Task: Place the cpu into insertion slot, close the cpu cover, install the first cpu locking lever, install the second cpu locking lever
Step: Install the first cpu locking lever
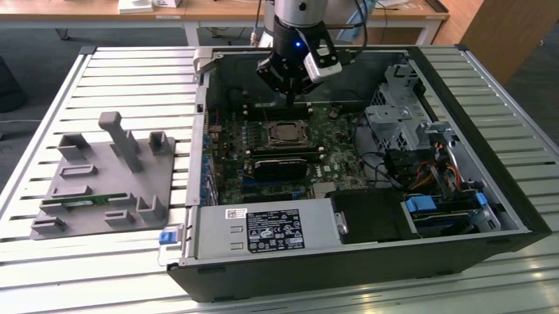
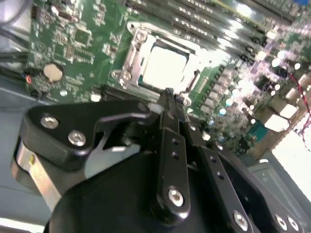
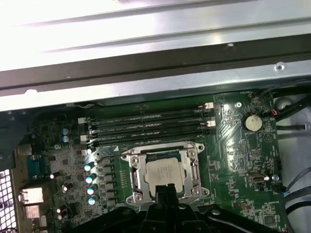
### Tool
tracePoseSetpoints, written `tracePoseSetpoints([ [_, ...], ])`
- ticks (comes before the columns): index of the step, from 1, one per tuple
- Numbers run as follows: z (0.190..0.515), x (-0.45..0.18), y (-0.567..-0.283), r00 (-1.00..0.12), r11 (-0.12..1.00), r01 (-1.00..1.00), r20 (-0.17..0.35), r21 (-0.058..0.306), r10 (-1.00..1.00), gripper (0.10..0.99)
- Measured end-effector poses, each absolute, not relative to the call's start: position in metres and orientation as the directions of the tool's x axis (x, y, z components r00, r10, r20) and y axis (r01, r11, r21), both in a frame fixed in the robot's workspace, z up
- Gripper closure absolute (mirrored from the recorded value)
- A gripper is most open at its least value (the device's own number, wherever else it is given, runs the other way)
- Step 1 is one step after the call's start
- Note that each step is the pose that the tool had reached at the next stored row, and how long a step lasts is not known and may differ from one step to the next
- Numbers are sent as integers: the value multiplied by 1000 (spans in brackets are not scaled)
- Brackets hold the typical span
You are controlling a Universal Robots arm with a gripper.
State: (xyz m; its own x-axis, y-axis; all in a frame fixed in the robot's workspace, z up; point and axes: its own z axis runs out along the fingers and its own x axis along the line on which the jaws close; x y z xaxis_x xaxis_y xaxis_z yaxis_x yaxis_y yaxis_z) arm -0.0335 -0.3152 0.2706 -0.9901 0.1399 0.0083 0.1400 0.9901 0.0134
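Observation:
The cpu (image 3: 164,173) lies flat in the insertion slot (image 3: 190,147) on the green board, its pale metal face showing through the window of the cpu cover (image 3: 135,171). The cover lies down over the chip. My gripper (image 3: 165,192) hovers at the socket's edge with its thin black fingers pressed together and nothing between them. In the second wrist view the gripper's tip (image 2: 168,93) sits just short of the cpu (image 2: 165,68) and the cover frame (image 2: 132,54). From the exterior view, the gripper (image 1: 292,103) hangs above the board, just behind the socket (image 1: 286,133).
The open computer case (image 1: 489,216) lies on a slatted table. A black finned block (image 1: 284,163) sits in front of the socket, with memory slots (image 3: 150,126) behind it. A drive cage (image 1: 402,118) and cables fill the exterior view's right. A grey parts fixture (image 1: 96,176) stands outside the case.

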Motion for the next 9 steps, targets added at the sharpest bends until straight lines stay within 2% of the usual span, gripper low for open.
tracePoseSetpoints([
  [9,270,-39,-315,-999,999,51,4,14,51,980],
])
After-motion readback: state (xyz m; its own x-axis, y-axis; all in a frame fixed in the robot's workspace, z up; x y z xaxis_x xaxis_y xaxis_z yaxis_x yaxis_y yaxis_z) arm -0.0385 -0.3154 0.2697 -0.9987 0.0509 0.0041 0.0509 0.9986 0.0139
